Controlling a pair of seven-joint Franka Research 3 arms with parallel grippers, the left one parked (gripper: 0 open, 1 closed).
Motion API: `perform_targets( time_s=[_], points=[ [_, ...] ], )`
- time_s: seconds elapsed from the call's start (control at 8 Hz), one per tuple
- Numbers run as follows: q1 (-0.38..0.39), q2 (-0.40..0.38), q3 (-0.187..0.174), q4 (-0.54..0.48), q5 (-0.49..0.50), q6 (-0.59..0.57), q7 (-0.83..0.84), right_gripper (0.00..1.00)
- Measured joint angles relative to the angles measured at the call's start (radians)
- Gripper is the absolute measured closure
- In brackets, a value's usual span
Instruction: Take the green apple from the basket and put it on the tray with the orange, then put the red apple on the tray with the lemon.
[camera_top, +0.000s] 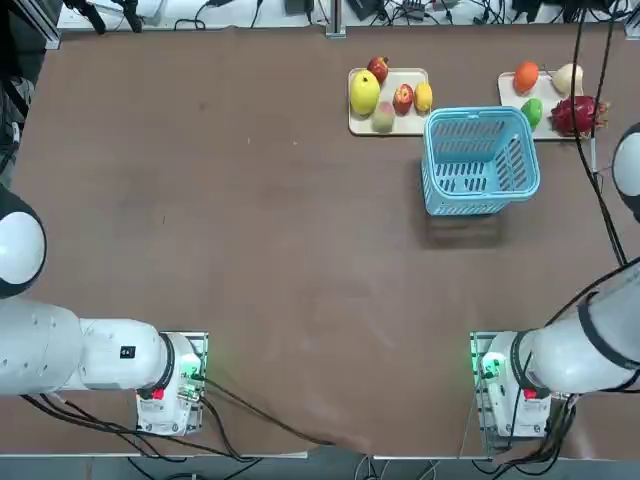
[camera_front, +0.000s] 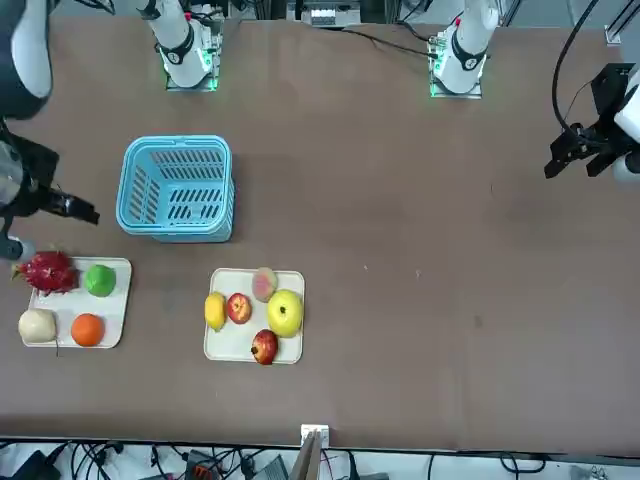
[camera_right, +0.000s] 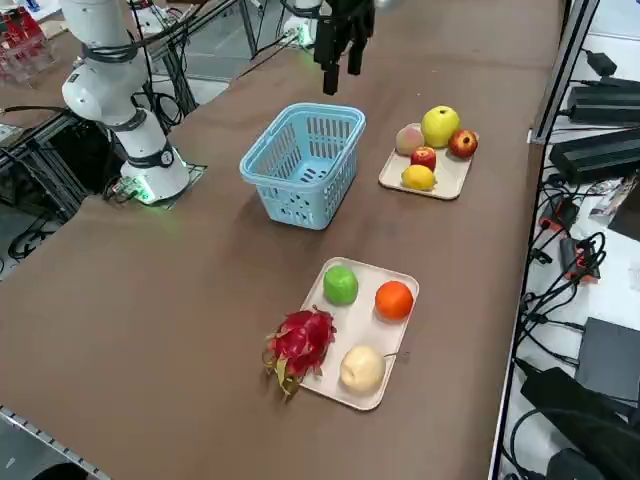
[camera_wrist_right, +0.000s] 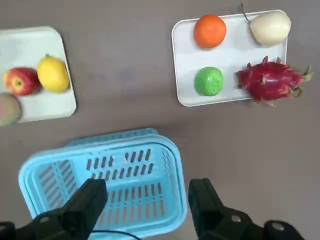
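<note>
right gripper (camera_wrist_right: 147, 186) hangs above the table (camera_wrist_right: 125, 107) with its fingers spread and nothing between them. the basket (camera_top: 476, 209) lies ahead of it and partly under its left finger, long side running left to right, and no fruit shows inside. beyond the basket, the right tray (camera_wrist_right: 232, 47) is ahead of the gripper and to its right, the left tray (camera_wrist_right: 47, 107) ahead and to its left

on the right tray the dragon fruit (camera_wrist_right: 270, 81) sits at the edge, its leafy end poking past the rim. the green apple (camera_wrist_right: 208, 81) is on that same tray, near the orange (camera_wrist_right: 210, 31) but apart from it. the red apple (camera_wrist_right: 22, 81) is on the left tray, just beside the lemon (camera_wrist_right: 53, 74), the smallest thing that counts here

so both apples look placed and the job looks done. the relation that matters is the gripper's to the basket: the green apple lies forward and right, past the far rim, and is round, with no long axis to line up. what seems called for is lifting straight up and back, with care that the left finger does not catch the basket
</note>
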Motion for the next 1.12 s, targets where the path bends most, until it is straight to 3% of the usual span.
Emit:
perform_targets(
  time_s=[0.38,0.62,0.88,1.12],
  points=[
    [-0.045,-0.208,0.002,-0.239,0.014,0.069,-0.165,0.0],
    [-0.044,-0.299,0.039,-0.316,0.015,0.074,-0.171,0.0],
    [-0.042,-0.333,0.063,-0.334,0.022,0.073,-0.171,0.0],
    [-0.043,-0.338,0.061,-0.334,0.033,0.076,-0.171,0.0]
  ],
)
